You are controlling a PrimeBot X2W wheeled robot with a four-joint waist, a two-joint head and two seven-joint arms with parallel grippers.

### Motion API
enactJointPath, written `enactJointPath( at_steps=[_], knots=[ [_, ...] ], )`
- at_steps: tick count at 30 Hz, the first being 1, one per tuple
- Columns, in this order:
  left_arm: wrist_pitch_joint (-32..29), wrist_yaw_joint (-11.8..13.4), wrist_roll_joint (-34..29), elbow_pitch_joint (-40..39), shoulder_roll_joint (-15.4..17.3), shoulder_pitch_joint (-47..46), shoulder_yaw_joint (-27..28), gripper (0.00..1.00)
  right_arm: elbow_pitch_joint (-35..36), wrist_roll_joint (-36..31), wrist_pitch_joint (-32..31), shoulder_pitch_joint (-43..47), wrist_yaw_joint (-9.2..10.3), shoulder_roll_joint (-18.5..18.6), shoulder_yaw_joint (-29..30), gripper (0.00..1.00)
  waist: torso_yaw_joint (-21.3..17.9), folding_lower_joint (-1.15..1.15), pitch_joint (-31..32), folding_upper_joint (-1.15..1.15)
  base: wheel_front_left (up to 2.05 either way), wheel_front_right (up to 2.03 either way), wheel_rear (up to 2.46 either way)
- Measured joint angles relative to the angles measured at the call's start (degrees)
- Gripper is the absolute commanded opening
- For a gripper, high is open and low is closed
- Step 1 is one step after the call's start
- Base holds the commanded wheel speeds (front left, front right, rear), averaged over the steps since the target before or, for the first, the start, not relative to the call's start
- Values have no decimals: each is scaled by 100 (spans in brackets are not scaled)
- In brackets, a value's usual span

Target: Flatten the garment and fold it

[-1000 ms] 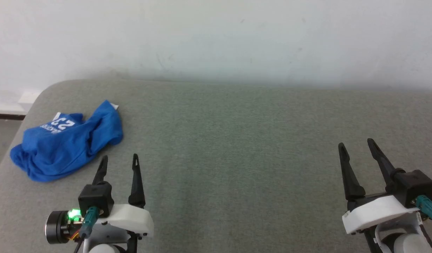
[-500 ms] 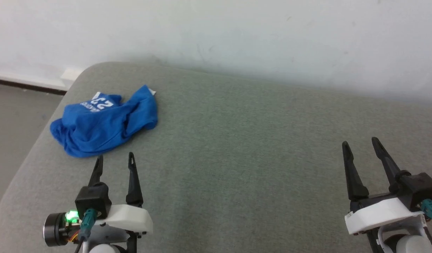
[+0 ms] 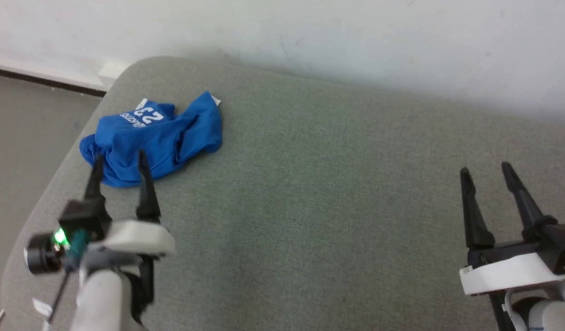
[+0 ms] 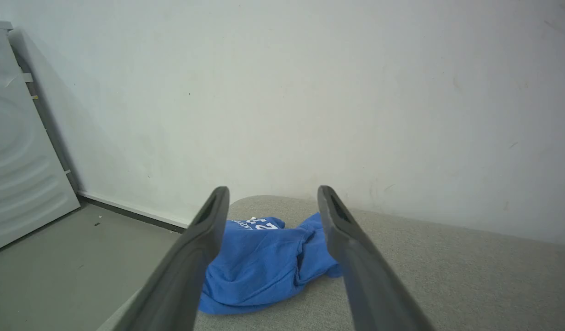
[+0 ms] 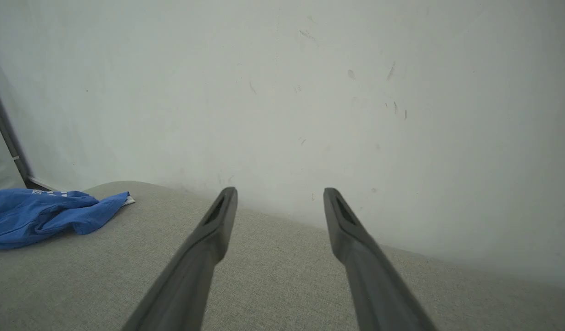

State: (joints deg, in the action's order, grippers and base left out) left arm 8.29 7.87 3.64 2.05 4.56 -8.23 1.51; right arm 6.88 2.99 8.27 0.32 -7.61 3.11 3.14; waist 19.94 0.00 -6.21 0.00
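Head view is showing the blue basketball shorts (image 3: 154, 138) lying crumpled in a heap at the far left corner of the grey fabric-covered tabletop (image 3: 333, 193). The heap is sitting just inside the rounded corner and the left edge, with the white "23" print facing up on the side nearest the wall (image 3: 310, 32) and a scrap of white trim poking out at its far right tip. The left gripper (image 3: 120, 156) is hanging over the strip along the left edge with its two dark fingers spread apart, their tips overlapping the near rim of the heap; whether they are touching the cloth I cannot tell. Left wrist view is framing the shorts between those parted fingers, with the tabletop's curved edge dropping to the floor (image 4: 57, 257) on the left and a pale ribbed panel (image 4: 20, 174) standing by the wall. The right gripper (image 3: 484, 168) is hovering well apart at the near right, fingers likewise spread and holding nothing. A wide stretch of bare tabletop is lying between it and the shorts, running back to the far edge at the wall.
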Motion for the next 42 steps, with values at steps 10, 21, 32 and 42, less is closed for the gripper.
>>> enactJointPath(
  at_steps=[10, 21, 32, 42],
  knots=[
    [-542, -915, 341, 1700, 951, -1927, 113, 100, 422, -202, 135, -467, 0, -2, 241, 100, -114, 1, -727, 0, 0, 0, 0],
    [-2570, -1292, 973, 3082, 1595, -3561, -619, 100, 669, -325, 244, -818, 0, 54, 218, 100, -252, 1, -1664, 0, 0, 0, 0],
    [-4276, -1388, 2111, 3697, 2140, -4081, -1714, 100, 803, -361, 366, -1082, 0, 88, 204, 100, -417, 0, -2326, 0, 0, 0, 0],
    [-3788, -1440, 2327, 3732, 2757, -4560, -2517, 0, 792, -350, 504, -1042, 0, 37, 237, 100, -423, 1, -2019, 0, 0, 0, 0]
  ],
)
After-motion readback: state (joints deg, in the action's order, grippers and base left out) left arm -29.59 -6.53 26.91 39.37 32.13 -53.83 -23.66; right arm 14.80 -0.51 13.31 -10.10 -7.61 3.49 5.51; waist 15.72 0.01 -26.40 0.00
